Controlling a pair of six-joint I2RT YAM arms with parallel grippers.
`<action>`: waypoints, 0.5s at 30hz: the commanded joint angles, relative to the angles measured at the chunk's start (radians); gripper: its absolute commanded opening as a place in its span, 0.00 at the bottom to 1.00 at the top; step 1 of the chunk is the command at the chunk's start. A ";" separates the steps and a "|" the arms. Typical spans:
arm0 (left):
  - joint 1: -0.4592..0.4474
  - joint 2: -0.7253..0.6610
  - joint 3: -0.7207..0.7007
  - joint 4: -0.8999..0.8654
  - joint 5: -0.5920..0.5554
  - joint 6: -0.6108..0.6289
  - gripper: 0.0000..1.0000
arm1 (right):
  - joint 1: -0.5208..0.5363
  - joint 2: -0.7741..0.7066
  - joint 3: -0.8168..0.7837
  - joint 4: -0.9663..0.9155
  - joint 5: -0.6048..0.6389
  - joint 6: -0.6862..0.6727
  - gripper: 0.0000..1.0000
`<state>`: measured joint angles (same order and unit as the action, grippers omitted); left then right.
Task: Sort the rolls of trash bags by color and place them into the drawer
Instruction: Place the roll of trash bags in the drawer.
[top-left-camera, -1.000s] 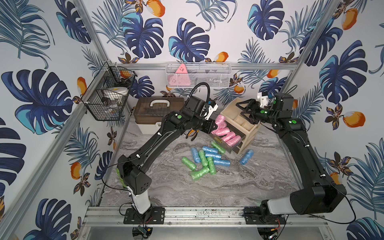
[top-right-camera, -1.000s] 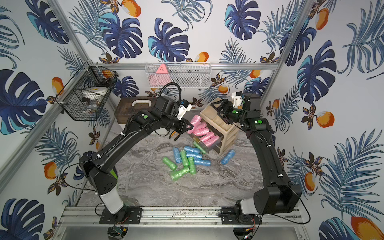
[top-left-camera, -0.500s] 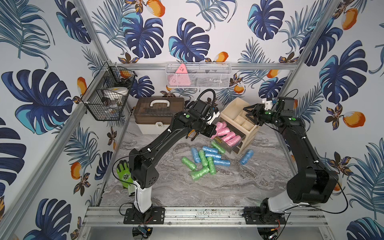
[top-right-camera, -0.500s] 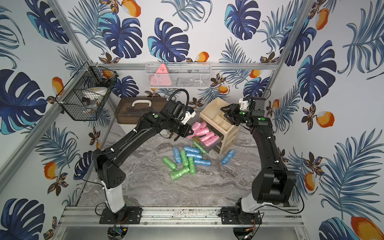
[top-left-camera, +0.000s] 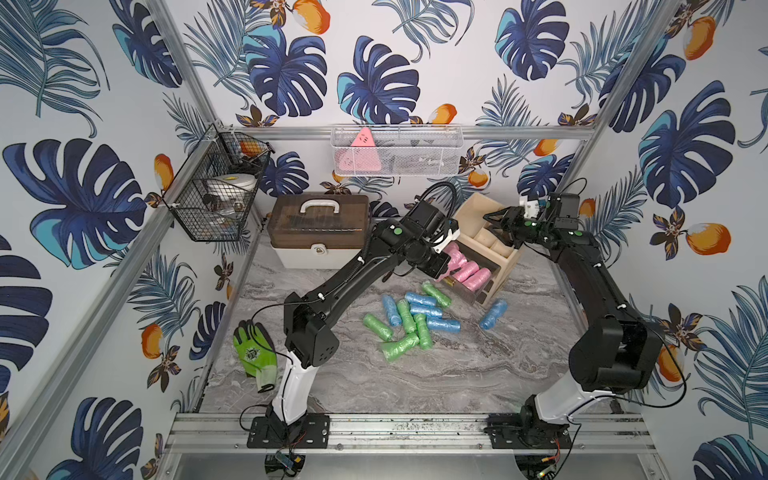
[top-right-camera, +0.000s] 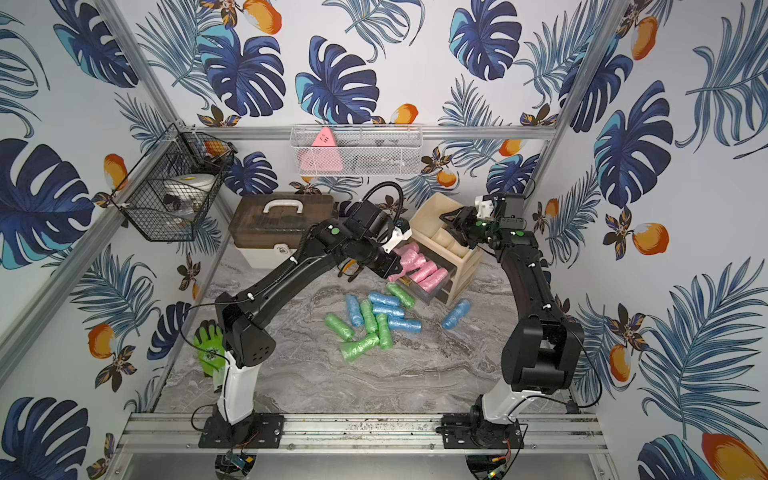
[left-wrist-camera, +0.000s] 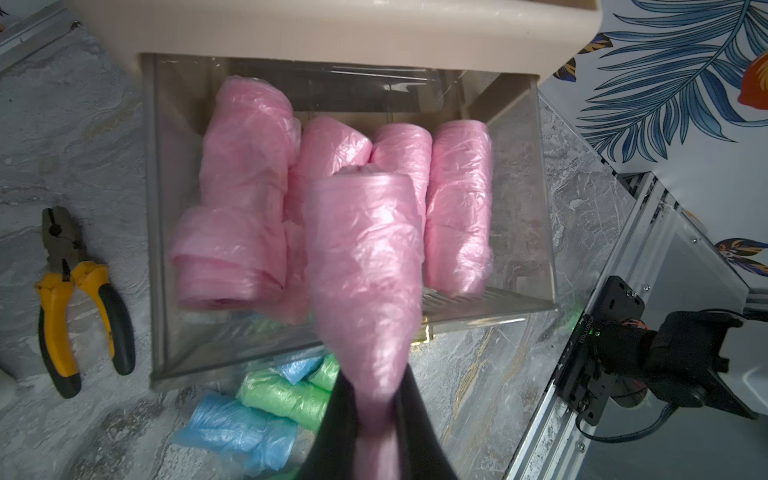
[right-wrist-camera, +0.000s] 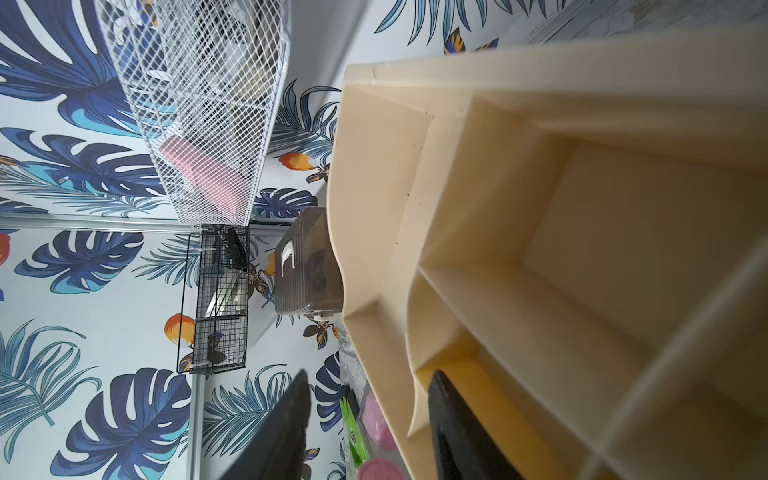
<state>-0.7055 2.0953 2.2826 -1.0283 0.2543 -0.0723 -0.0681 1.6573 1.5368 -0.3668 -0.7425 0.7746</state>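
My left gripper (left-wrist-camera: 374, 415) is shut on the tail end of a pink roll (left-wrist-camera: 365, 270), which hangs over the clear drawer (left-wrist-camera: 153, 249). Several pink rolls (left-wrist-camera: 457, 208) lie inside that drawer. In both top views this gripper (top-left-camera: 442, 270) sits at the drawer's near-left corner. Green and blue rolls (top-left-camera: 411, 320) lie piled on the table in front, with one blue roll (top-left-camera: 493, 314) apart to the right. My right gripper (right-wrist-camera: 370, 374) is open astride the beige organizer's rim (right-wrist-camera: 374, 249), one finger inside a compartment and the other outside, clear of the wall.
Yellow-handled pliers (left-wrist-camera: 79, 299) lie on the table left of the drawer. A green-and-black glove (top-left-camera: 253, 353) rests by the left arm's base. A brown toolbox (top-left-camera: 318, 228) stands at the back. A black wire basket (top-left-camera: 216, 187) and a white mesh basket (top-left-camera: 395, 149) hang on the walls.
My left gripper has carried the pink roll down and to the right, over the drawer. The right gripper's jaws have narrowed around the organizer's rim, and that arm's elbow has shifted.
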 joint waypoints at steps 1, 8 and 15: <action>-0.006 0.041 0.085 -0.064 -0.005 0.029 0.03 | 0.001 0.015 0.004 -0.002 -0.005 0.003 0.48; -0.007 0.037 0.127 -0.045 0.020 -0.016 0.06 | 0.001 0.015 -0.001 0.005 0.000 0.015 0.47; -0.010 0.064 0.175 -0.036 0.106 -0.079 0.08 | 0.003 0.010 -0.001 0.004 0.002 0.019 0.46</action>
<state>-0.7128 2.1487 2.4413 -1.0706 0.3103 -0.1127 -0.0669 1.6688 1.5383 -0.3473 -0.7494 0.7784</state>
